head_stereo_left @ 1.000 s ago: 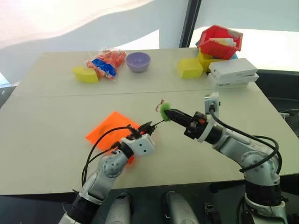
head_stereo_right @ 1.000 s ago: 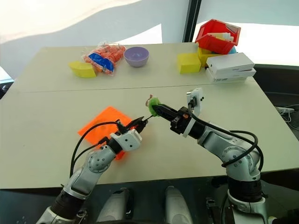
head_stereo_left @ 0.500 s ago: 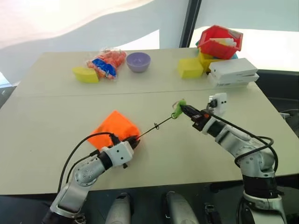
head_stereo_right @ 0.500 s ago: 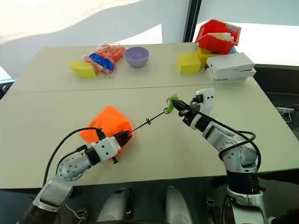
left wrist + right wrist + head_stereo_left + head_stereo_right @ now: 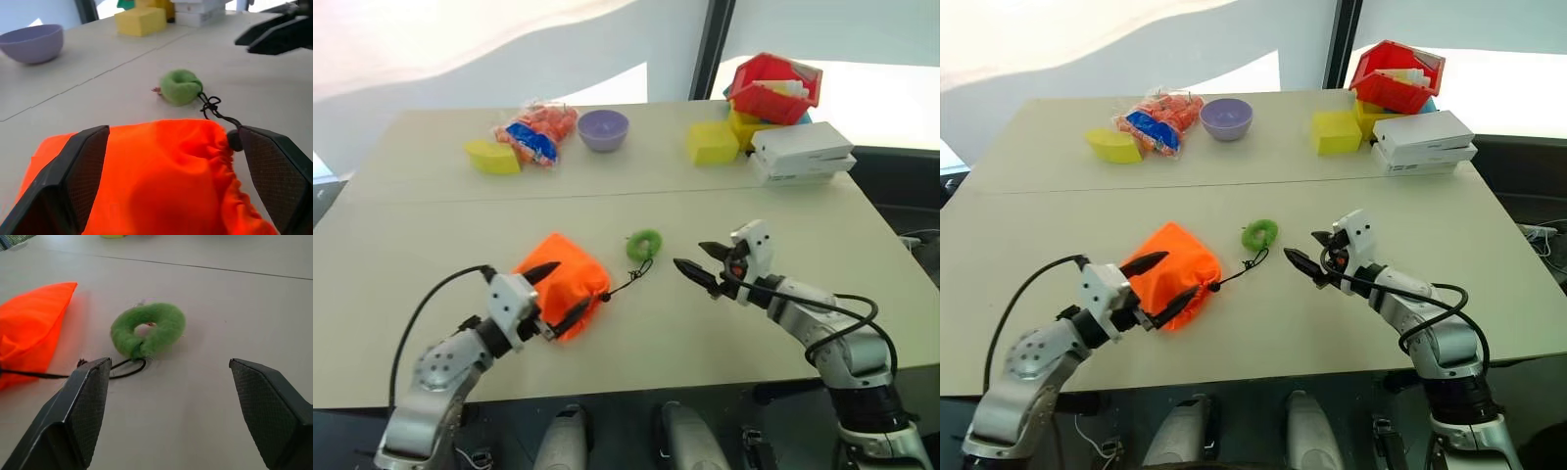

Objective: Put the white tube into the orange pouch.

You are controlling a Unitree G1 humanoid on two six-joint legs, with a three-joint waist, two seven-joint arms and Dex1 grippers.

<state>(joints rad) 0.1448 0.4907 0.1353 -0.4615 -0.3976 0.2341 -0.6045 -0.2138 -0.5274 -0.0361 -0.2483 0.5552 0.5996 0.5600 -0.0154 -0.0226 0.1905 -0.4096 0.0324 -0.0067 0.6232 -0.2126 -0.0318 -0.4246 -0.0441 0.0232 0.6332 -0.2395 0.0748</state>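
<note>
Orange pouch (image 5: 560,282) lies bunched on the desk (image 5: 431,245), mouth cinched, cord running right to the green ring (image 5: 644,243). Left gripper (image 5: 554,293) spread wide, straddling the pouch; right gripper (image 5: 702,262) wide, empty, near the ring. White tube presumably inside; I cannot confirm.

Bare table (image 5: 431,235) is seen around the pouch (image 5: 563,279); only cord (image 5: 628,282) and ring (image 5: 644,243) lie right of it.
</note>
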